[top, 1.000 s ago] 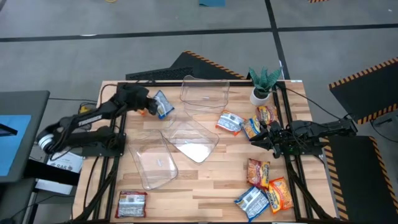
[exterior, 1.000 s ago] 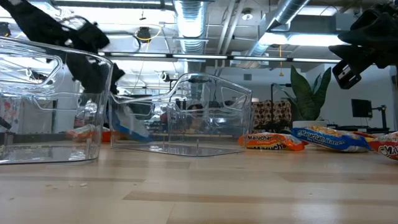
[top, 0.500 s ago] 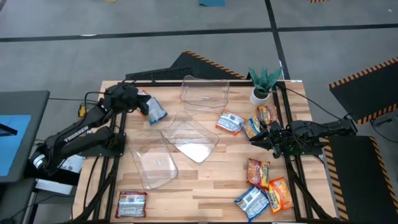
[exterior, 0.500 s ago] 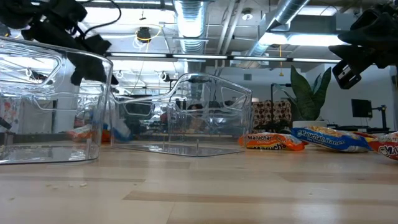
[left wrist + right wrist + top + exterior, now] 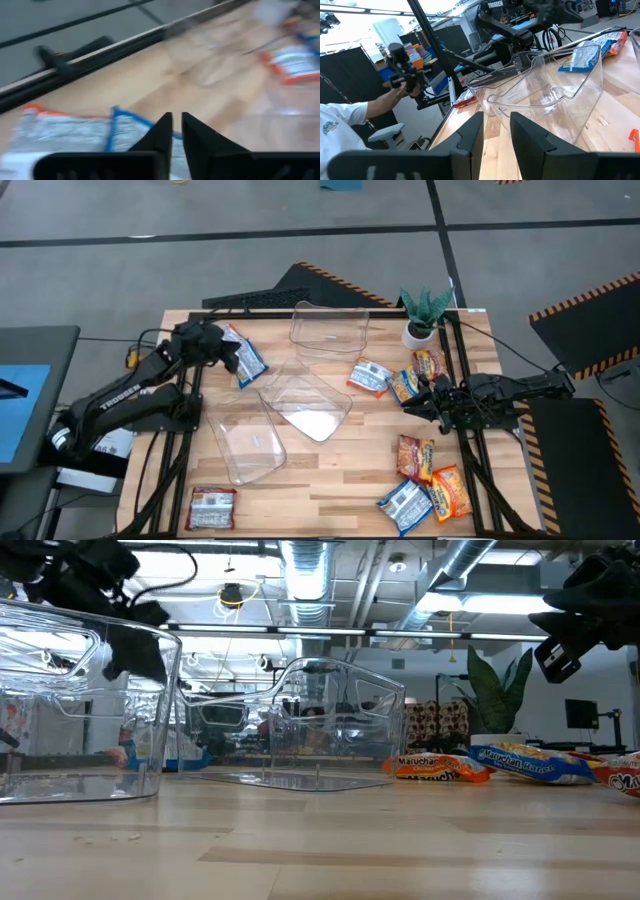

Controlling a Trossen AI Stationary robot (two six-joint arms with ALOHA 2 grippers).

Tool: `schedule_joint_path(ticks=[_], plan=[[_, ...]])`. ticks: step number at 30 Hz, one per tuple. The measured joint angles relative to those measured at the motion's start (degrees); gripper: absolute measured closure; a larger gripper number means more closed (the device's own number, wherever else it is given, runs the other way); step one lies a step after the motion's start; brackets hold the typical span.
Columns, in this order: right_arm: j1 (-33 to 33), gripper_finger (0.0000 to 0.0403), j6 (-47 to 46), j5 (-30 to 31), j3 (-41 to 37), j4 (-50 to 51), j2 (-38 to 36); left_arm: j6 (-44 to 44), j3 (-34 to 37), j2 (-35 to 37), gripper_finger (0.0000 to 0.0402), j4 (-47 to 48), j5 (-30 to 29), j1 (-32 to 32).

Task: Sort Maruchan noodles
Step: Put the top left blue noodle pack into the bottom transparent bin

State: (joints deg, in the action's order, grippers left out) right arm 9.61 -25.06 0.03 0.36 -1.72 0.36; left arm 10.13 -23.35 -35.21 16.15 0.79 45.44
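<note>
My left gripper (image 5: 222, 348) hovers over the table's far left corner, its fingers (image 5: 165, 132) a narrow gap apart. A blue-and-white noodle packet (image 5: 247, 360) lies flat on the wood just beyond the fingertips, and it shows under them in the left wrist view (image 5: 127, 137). A paler packet with an orange edge (image 5: 45, 130) lies beside it. My right gripper (image 5: 432, 402) waits open above the right side, near an orange packet (image 5: 405, 385) and a blue one (image 5: 370, 376). More packets lie at the near right (image 5: 420, 480), and a red-and-white one at the near left (image 5: 212, 507).
Three clear plastic bins stand mid-table: one far (image 5: 328, 330), one tipped at the centre (image 5: 305, 405), one near left (image 5: 245, 442). A potted plant (image 5: 422, 315) stands at the far right. A person (image 5: 350, 130) is beyond the table in the right wrist view.
My left gripper has drawn back toward the table's far left corner with the blue packet. The packet hung below the fingers a second ago. Now it lies flat on the wood by the far left edge. The right arm has kept still.
</note>
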Motion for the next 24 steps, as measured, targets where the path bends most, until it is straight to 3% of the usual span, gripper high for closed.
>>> schedule_joint_path(ticks=[3,8,12,24], plan=[[0.0,0.028,0.0,0.0,0.0,0.0,0.0,-0.9,0.0,-5.1,0.032,0.0,-3.0,0.1],[0.0,0.028,0.0,0.0,0.0,0.0,0.0,-0.9,-0.6,-15.3,0.0243,0.1,-3.0,1.4],[0.0,0.028,0.0,0.0,0.0,0.0,0.0,-1.9,-2.7,-20.9,0.0204,-1.1,-3.3,2.6],[0.0,0.028,0.0,0.0,0.0,0.0,0.0,-0.5,-3.7,-28.1,0.0195,-0.8,-3.9,3.1]])
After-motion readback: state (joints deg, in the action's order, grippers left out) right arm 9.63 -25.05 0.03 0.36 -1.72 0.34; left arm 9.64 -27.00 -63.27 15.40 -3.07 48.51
